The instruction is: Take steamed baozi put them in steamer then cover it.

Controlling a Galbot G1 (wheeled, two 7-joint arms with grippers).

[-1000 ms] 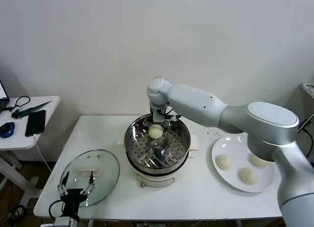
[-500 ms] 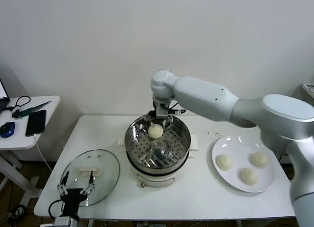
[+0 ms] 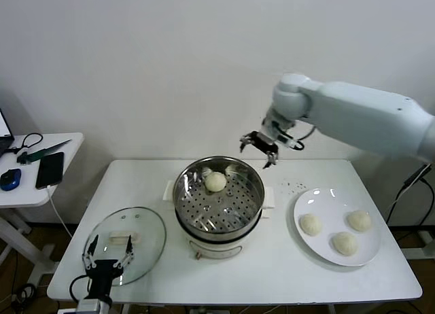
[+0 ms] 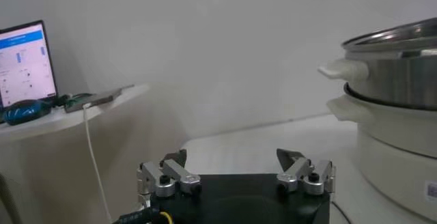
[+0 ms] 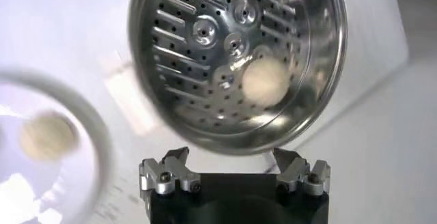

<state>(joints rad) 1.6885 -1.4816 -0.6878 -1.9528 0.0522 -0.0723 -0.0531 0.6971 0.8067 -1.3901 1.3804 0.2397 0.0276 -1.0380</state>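
Shiny perforated metal steamer (image 3: 219,200), smooth matt dough baozi (image 3: 215,181), glossy white plate (image 3: 318,249).

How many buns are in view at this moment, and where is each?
4. One bun lies in the steamer, toward its back. Three sit on the white plate to its right. None appear hidden.

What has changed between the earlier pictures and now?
The right end effector, open and empty, rose from the steamer and moved right, toward the plate. One bun stays in the steamer, three stay on the plate, and the left end effector stays by the lid.
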